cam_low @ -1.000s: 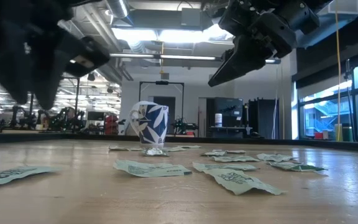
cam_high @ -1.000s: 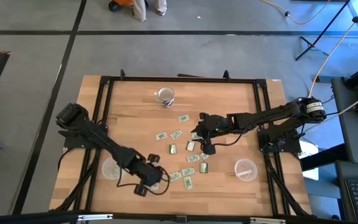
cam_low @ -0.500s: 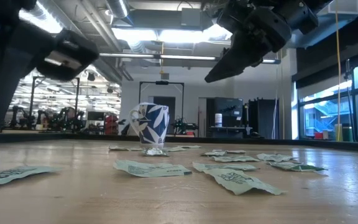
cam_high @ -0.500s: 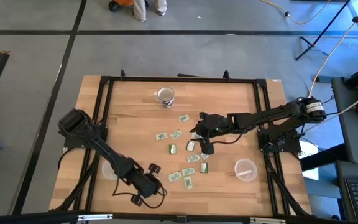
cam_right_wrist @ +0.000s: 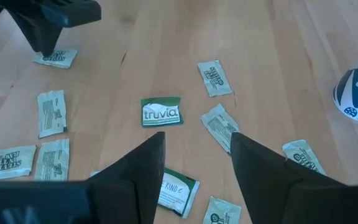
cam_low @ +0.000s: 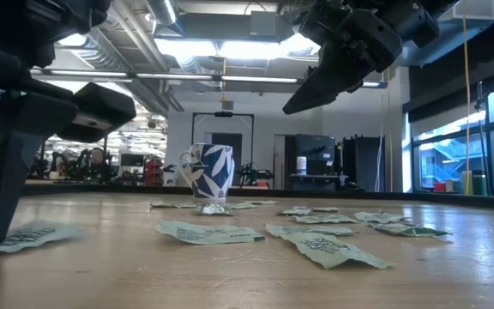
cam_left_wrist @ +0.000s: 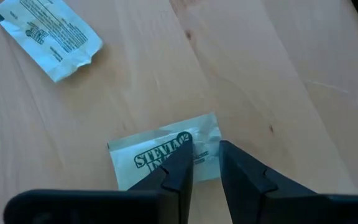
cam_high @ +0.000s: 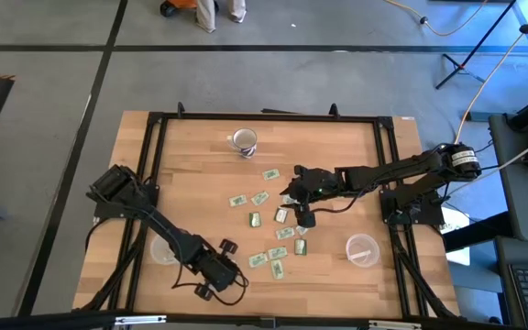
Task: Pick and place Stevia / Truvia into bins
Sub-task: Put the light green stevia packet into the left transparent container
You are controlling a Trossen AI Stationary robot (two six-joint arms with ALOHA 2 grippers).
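my left gripper [cam_left_wrist: 202,163] is down at the near edge of the table [cam_high: 191,174], fingers drawn narrow, their tips pinching the edge of a stevia packet [cam_left_wrist: 160,155] that lies flat on the wood. i cannot tell whether the paper is truly clamped or only touched. in the low view my fingers [cam_low: 7,184] stand on that same packet [cam_low: 24,235] at the front left. another packet [cam_left_wrist: 48,31] lies a little apart from it, crumpled at one end.

my right gripper [cam_high: 303,203] hangs above the middle of the table, fingers about half open, holding nothing. beneath it the scattered packets [cam_right_wrist: 161,112] lie face up, green and white, a truvia one nearly between my fingertips in the wrist view, others [cam_high: 262,197] strewn across the centre.

one clear cup [cam_high: 163,249] stands near the left front, just beside my left arm; the other cup [cam_high: 362,249] stands near the right front, well apart from the packets. a white mug [cam_high: 244,140] with a leaf pattern sits at the far side of the table.
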